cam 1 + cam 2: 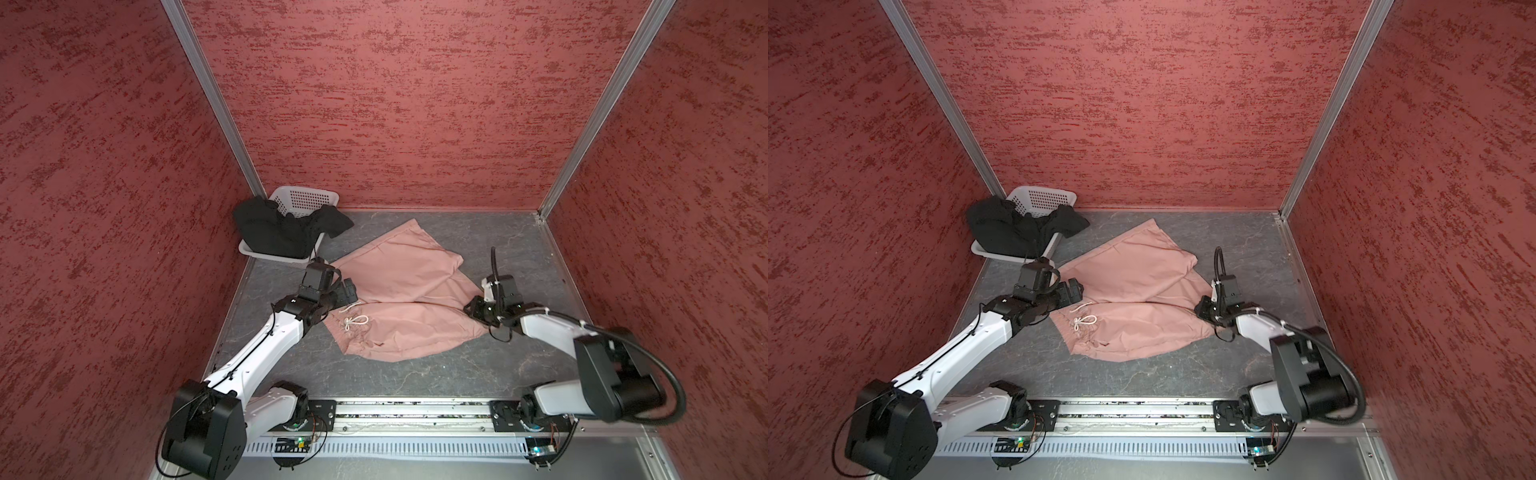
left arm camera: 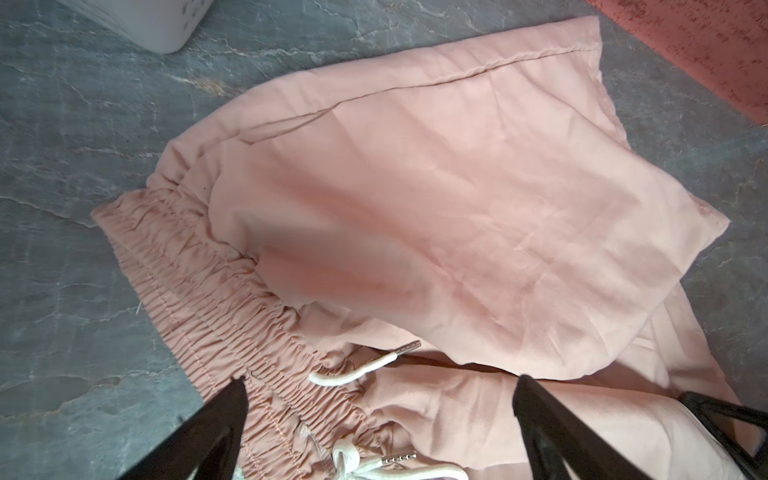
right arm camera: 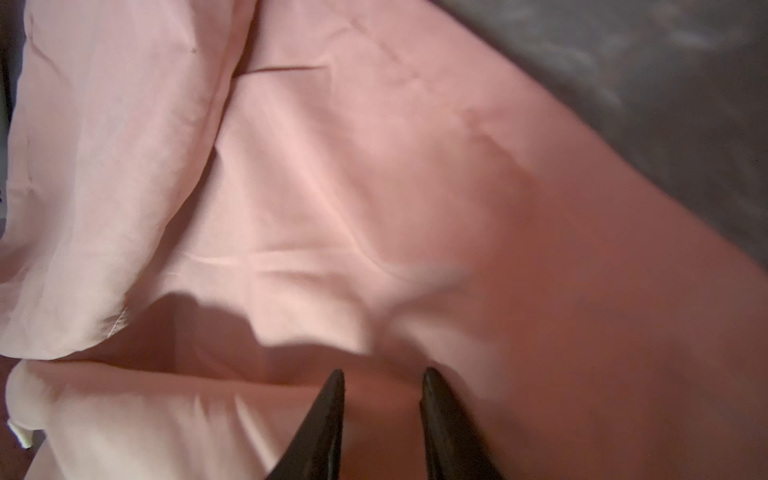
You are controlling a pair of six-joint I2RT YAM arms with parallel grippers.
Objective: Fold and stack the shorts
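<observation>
Left gripper (image 2: 380, 378): jaws wide apart, positioned over the gathered waistband (image 2: 216, 291) and white drawstring (image 2: 353, 372) of the pink shorts (image 1: 409, 286), which lie spread on the grey table (image 1: 415, 378). Right gripper (image 3: 384, 374): fingers narrowly apart on the shorts' opposite edge; a pinch cannot be confirmed. Black shorts (image 1: 278, 232) drape over the white perforated basket (image 1: 307, 198) in the far left corner.

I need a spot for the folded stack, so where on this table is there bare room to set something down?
Bare: the front strip between the pink shorts and the base rail, and the far right corner between the shorts and back wall. Crowded: the far left, with basket, black shorts and left end effector.
</observation>
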